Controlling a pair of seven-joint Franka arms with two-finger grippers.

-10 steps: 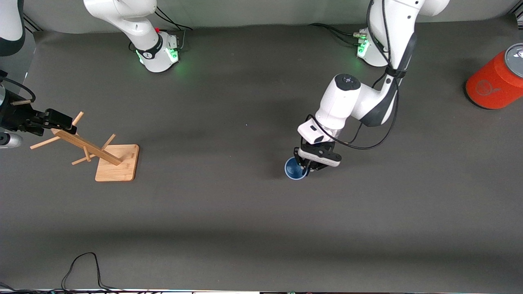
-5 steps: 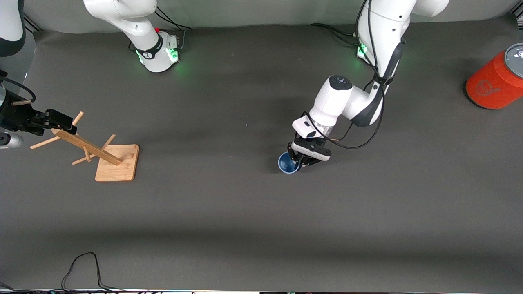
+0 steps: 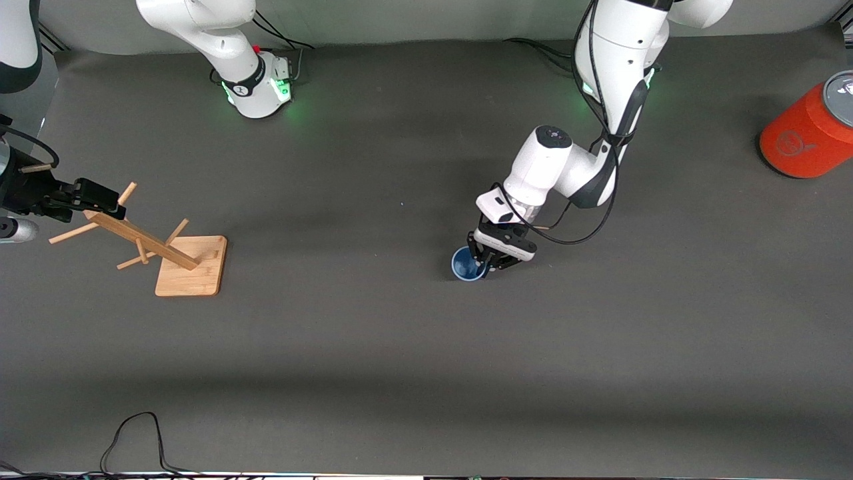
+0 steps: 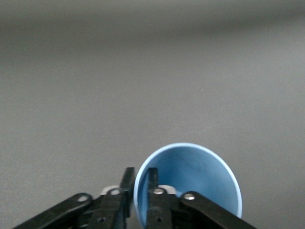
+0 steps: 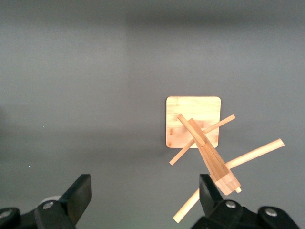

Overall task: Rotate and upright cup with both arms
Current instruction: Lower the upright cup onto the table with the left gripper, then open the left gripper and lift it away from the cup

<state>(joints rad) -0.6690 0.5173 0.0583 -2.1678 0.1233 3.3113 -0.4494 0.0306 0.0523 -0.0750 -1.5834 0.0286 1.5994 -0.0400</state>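
The pale-blue cup [image 3: 466,265] is in mid-table with its open mouth facing up toward the front camera. My left gripper [image 3: 481,263] is shut on its rim, one finger inside the cup and one outside. The left wrist view shows the cup [image 4: 195,171] and the gripper [image 4: 139,175] pinching its wall. I cannot tell whether the cup touches the table. My right gripper [image 3: 100,198] is open and empty, waiting over the top of a wooden peg rack [image 3: 166,250] at the right arm's end of the table. It also shows in the right wrist view [image 5: 145,187].
The rack's square wooden base [image 3: 192,267] stands on the dark mat, and also shows in the right wrist view [image 5: 193,119]. A large orange can [image 3: 806,133] with a silver top stands at the left arm's end. A black cable [image 3: 133,433] loops at the table edge nearest the front camera.
My left gripper has carried the cup a little toward the right arm's end of the table. The right arm has not moved.
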